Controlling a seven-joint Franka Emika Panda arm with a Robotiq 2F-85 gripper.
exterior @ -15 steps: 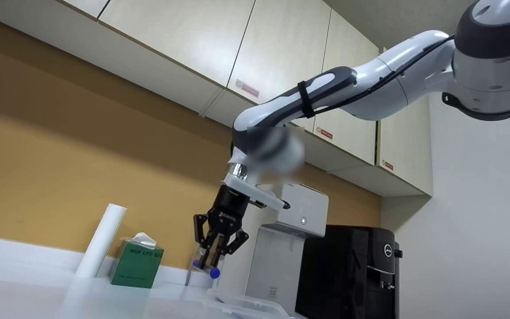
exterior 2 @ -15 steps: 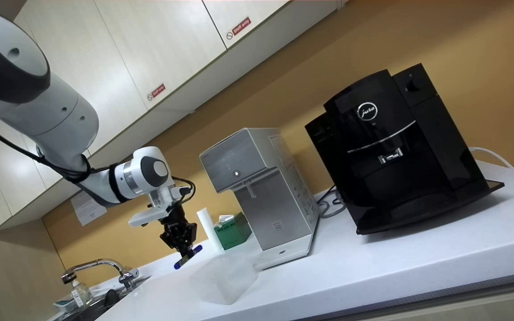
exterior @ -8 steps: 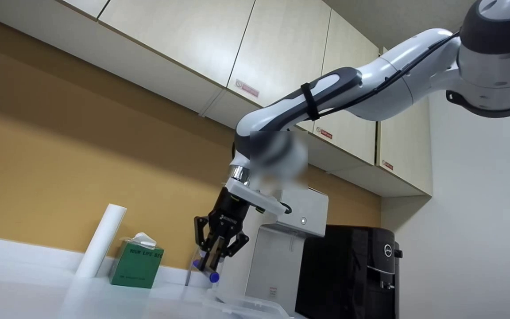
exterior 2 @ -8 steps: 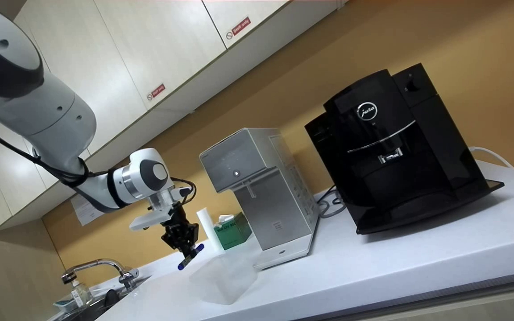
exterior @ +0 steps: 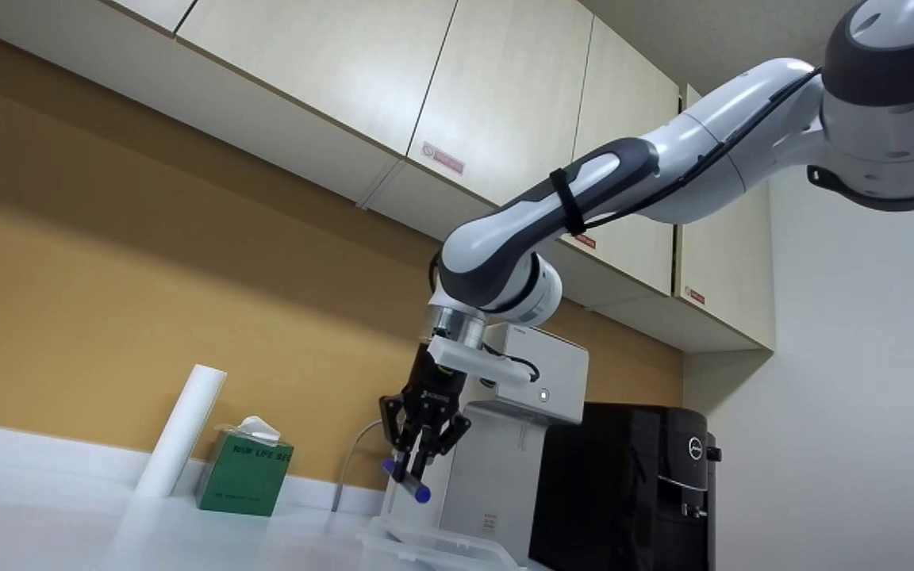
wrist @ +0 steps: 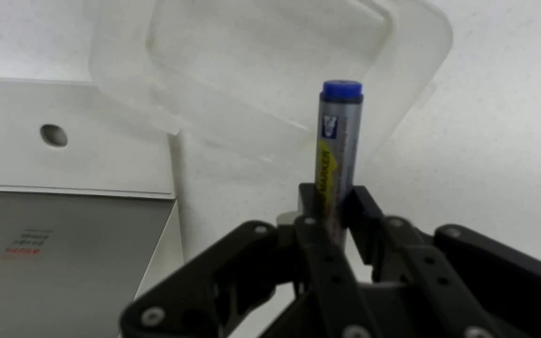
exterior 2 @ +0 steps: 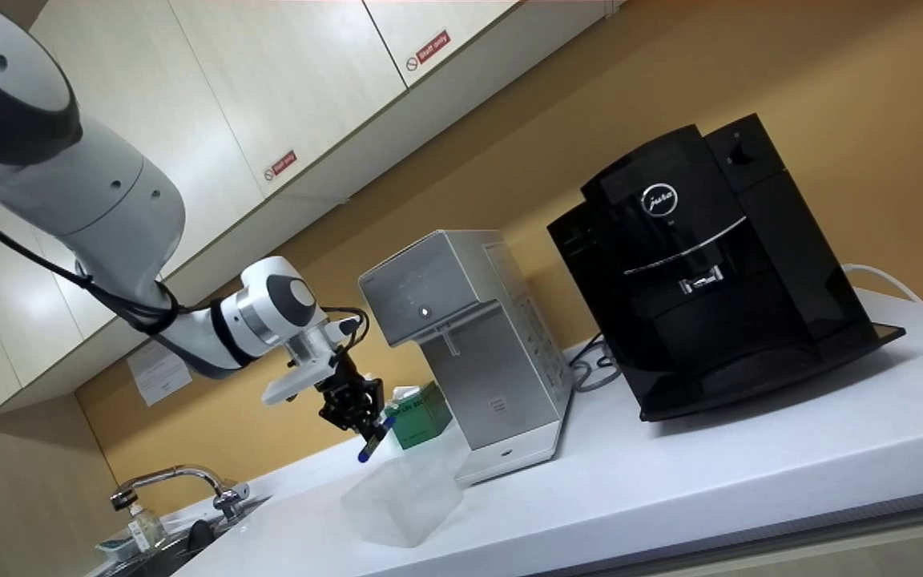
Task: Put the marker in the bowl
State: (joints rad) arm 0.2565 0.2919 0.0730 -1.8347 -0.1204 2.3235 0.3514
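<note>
Mustard-coloured wall (exterior: 147,317) backs a white counter (exterior: 44,527), with pale cupboards (exterior: 505,87) overhead. Leftmost in an exterior view, a tall white paper roll (exterior: 182,432) stands near the wall, and just right of it is a green tissue box (exterior: 247,474), a tissue (exterior: 259,428) poking from its top. Further right the gripper (exterior: 409,474) hangs above the counter, its two fingers clamped on the marker (wrist: 339,141), which lies crosswise in the grip with a blue end standing out on either side; in the wrist view both fingertips press its silver barrel. Lower down and a little to the right, the translucent, angular bowl (exterior 2: 401,505) sits on the counter, apart from the marker in both exterior views. Beyond come a grey water dispenser (exterior: 493,476) and, last, a black coffee machine (exterior: 616,488). I judge the step in hand to be the carry: the pick is done, the release is not. In the wrist view the marker's far end overlaps the bowl's near side while counter shows around the fingers, so the grip itself seems short of the bowl. Next, then, probably comes a shift until the whole marker is above the bowl's inside, a descent towards its floor, and only then a parting of the fingers. Dropped from here, the marker might catch the rim and roll off, though these angles make the height hard to judge.
</note>
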